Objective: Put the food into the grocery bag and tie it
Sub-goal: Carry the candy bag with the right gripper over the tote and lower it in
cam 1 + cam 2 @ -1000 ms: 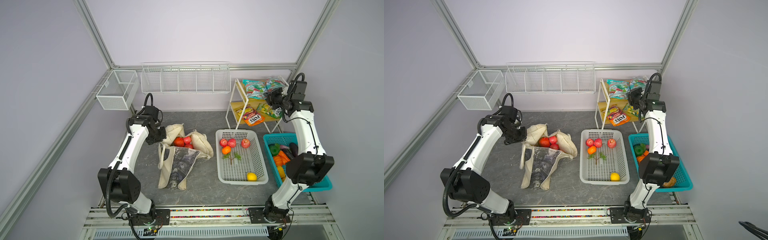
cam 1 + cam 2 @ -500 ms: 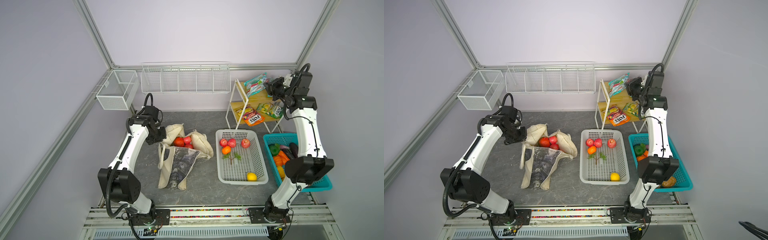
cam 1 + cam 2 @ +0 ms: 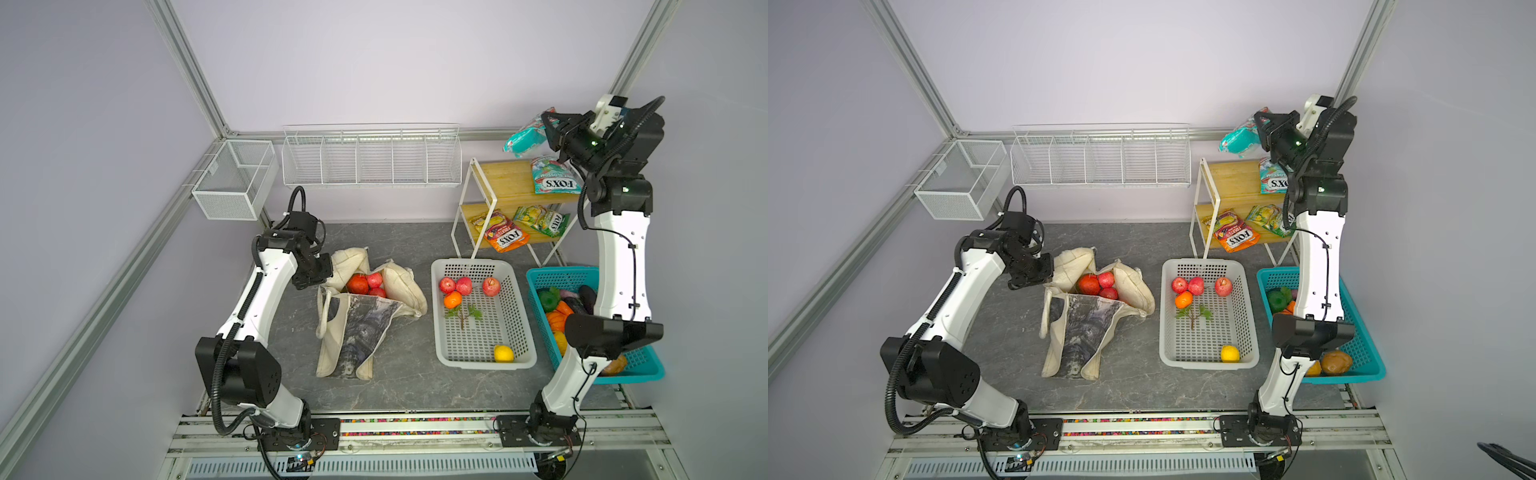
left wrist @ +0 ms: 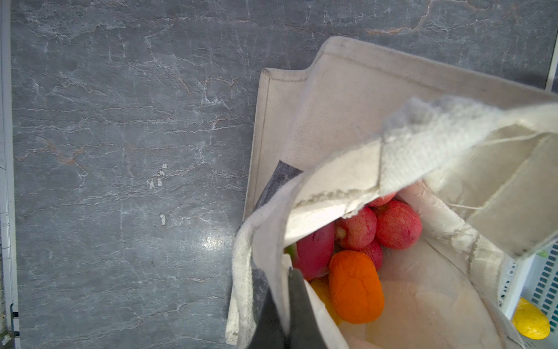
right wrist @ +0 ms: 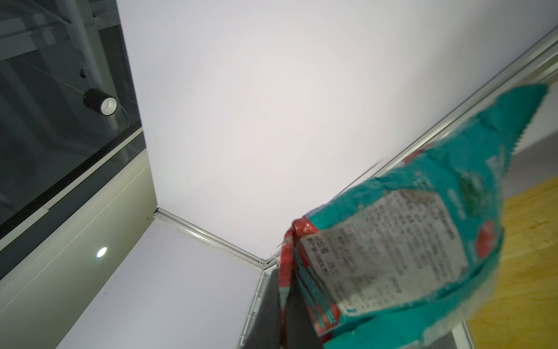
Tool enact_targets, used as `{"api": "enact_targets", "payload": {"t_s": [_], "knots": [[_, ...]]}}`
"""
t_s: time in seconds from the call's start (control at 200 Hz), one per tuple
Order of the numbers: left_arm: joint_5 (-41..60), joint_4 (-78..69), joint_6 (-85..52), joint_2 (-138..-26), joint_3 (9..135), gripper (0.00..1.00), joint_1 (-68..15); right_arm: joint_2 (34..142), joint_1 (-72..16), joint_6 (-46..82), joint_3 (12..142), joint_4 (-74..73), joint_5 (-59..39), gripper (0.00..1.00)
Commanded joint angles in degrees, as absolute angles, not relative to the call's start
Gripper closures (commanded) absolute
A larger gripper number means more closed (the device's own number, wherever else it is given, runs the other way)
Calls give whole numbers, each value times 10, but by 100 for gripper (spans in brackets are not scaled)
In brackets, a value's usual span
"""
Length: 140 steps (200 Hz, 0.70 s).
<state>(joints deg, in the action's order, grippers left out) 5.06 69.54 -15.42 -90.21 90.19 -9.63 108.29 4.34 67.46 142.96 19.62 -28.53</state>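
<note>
The right hand (image 3: pixel 549 126) is pinching the teal packet (image 3: pixel 524 140) by one end, its length trailing away from the hand. The grocery bag (image 3: pixel 401 280) is lying well below and across, the left hand (image 3: pixel 318 272) clamped on its rim, holding the mouth open.

Bag (image 3: pixel 365 322): cream canvas, grey-black printed picture panel on front.
Apples (image 4: pixel 398 225): red-pink, finely speckled pale.
Packet (image 5: pixel 407 241): teal, red along one edge, white label with small grey print.
Yellow fruit (image 3: pixel 503 353): plain bright yellow.
White basket (image 3: pixel 505 320): regular grid of holes.
Teal basket (image 3: pixel 644 370): slotted mesh.
Tabletop (image 3: pixel 415 382): dark grey stone pattern, pale veins, a few rust streaks.
</note>
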Motion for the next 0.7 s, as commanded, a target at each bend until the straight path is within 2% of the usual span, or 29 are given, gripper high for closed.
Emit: {"api": "enact_targets", "payload": {"t_s": [0.0, 0.245, 0.36, 0.695], "knots": [[64, 698, -156, -890, 907, 100, -93, 1073, 33, 692, 1443, 153, -317, 93], [69, 700, -154, -891, 907, 100, -93, 1041, -3, 602, 1425, 190, -393, 93], [69, 704, -154, -890, 909, 100, -93, 1008, -35, 541, 1364, 169, -446, 93], [82, 705, -160, -886, 910, 100, -93, 973, -165, 291, 1253, 244, -533, 93]]}}
